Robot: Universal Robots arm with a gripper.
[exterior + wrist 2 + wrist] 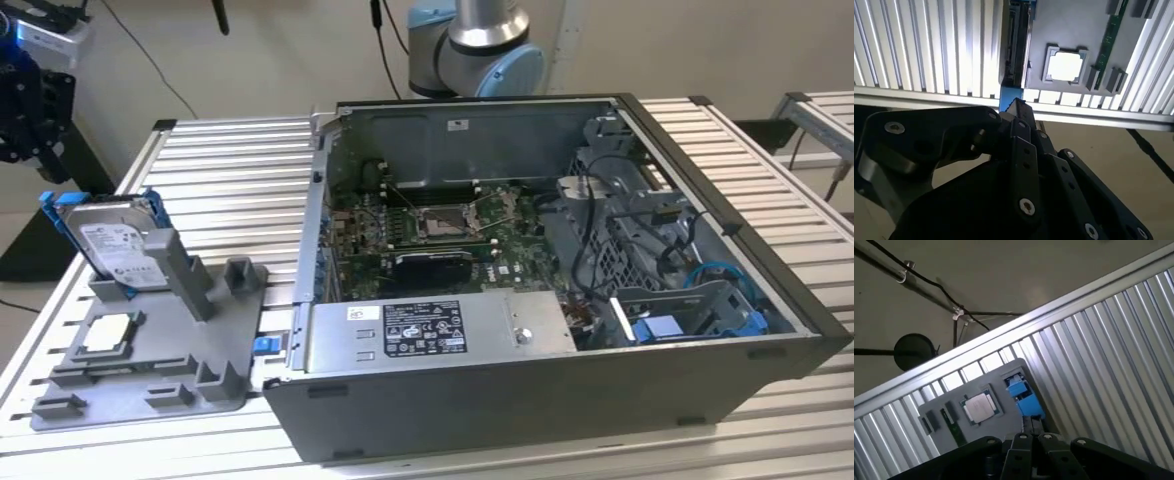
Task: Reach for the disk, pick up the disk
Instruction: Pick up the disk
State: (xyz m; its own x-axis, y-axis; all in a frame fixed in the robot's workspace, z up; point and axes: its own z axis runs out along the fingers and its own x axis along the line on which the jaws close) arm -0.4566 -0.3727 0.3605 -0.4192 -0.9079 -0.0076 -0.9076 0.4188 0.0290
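The black gripper (1015,106) sits closest in the second wrist view, hanging over the tabletop's (914,45) edge, near the disk (1014,45) but not touching it. I cannot tell whether its jaws are open or closed. The disk, edged by a blue frame, stands leaning in a grey holder (200,300) by the tabletop's edge on the exterior view's left. A square silver chip (107,335) lies on the same holder nearby. An open computer case (534,390) occupies the tabletop's middle.

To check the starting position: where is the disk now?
At the exterior view's left, the disk stands tilted on edge in the gray holder, beside the open computer case.
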